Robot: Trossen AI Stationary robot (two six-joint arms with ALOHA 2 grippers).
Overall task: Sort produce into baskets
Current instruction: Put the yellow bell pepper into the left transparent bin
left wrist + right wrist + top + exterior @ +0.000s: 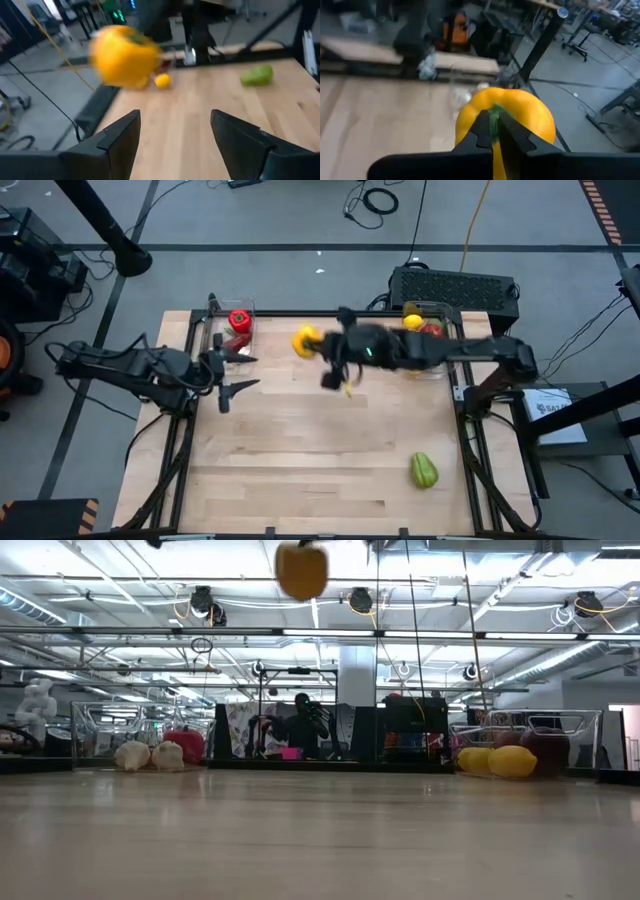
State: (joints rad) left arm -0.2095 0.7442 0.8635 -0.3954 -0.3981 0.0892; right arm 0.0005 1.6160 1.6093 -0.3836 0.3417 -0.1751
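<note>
Wooden table (300, 450), largely bare. Two clear baskets at the far edge: left basket (228, 330) with a red piece and pale pieces, probably garlic (150, 755); right basket (432, 340) with lemons (500, 761) and dark red pieces. Right gripper (494, 131) reaching over the far middle of the table, pinched shut on the green stem of a yellow pepper (506, 116), carried clear of the surface. Left gripper (175, 135) by the left basket, fingers spread, empty. Green pepper (424, 471) lying alone near the front right.
</note>
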